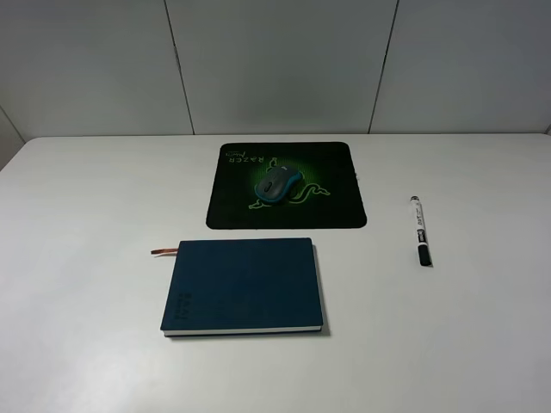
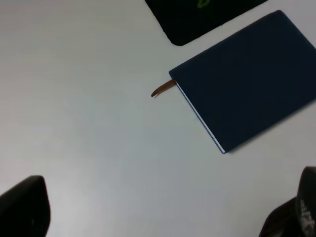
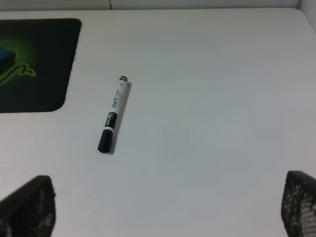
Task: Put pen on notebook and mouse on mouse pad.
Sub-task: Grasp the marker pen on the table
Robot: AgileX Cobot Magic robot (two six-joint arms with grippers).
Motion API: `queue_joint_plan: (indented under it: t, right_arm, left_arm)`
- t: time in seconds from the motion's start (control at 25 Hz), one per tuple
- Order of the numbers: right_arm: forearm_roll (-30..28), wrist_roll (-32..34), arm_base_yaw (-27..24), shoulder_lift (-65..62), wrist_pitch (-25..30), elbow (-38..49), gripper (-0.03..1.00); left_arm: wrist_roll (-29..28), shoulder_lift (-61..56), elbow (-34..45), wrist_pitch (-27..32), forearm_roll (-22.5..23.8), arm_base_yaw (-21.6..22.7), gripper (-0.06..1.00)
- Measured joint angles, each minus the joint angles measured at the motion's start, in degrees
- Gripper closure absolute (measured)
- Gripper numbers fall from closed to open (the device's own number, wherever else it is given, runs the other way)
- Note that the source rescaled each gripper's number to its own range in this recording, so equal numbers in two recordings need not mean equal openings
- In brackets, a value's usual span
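The grey and teal mouse (image 1: pixel 279 184) sits in the middle of the black mouse pad (image 1: pixel 340 211) with its green logo, at the table's back centre. In front of the pad lies the dark teal notebook (image 1: pixel 245 284), shut, its brown ribbon (image 1: pixel 164 251) sticking out at the left. The white pen (image 1: pixel 419 229) with a black cap lies on the bare table to the right of the pad. Neither gripper shows in the high view. The left gripper (image 2: pixel 163 212) hangs open above the table near the notebook (image 2: pixel 247 89). The right gripper (image 3: pixel 163 212) hangs open, short of the pen (image 3: pixel 113 113).
The white table (image 1: pixel 86 258) ends at a grey panelled wall (image 1: pixel 275 60) behind the pad. A corner of the mouse pad (image 3: pixel 34 64) shows in the right wrist view, another corner (image 2: pixel 197 17) in the left wrist view.
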Motion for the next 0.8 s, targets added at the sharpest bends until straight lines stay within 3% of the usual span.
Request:
queue_joint_plan:
  t: [0.16,0.52,0.8]
  right_arm:
    - [0.00,0.00,0.00,0.00,0.00,0.00,-0.03]
    - [0.00,0.00,0.00,0.00,0.00,0.00,-0.03]
    - [0.00,0.00,0.00,0.00,0.00,0.00,-0.03]
  left_arm:
    - [0.00,-9.26,6.52,0.00,0.00,1.43,-0.05]
    - [-0.02,-23.04,22.11,-3.35,-2.97,17.61,-0.05]
    - [1.33,-30.73,27.99,-6.59,-6.70,28.51,-0.05]
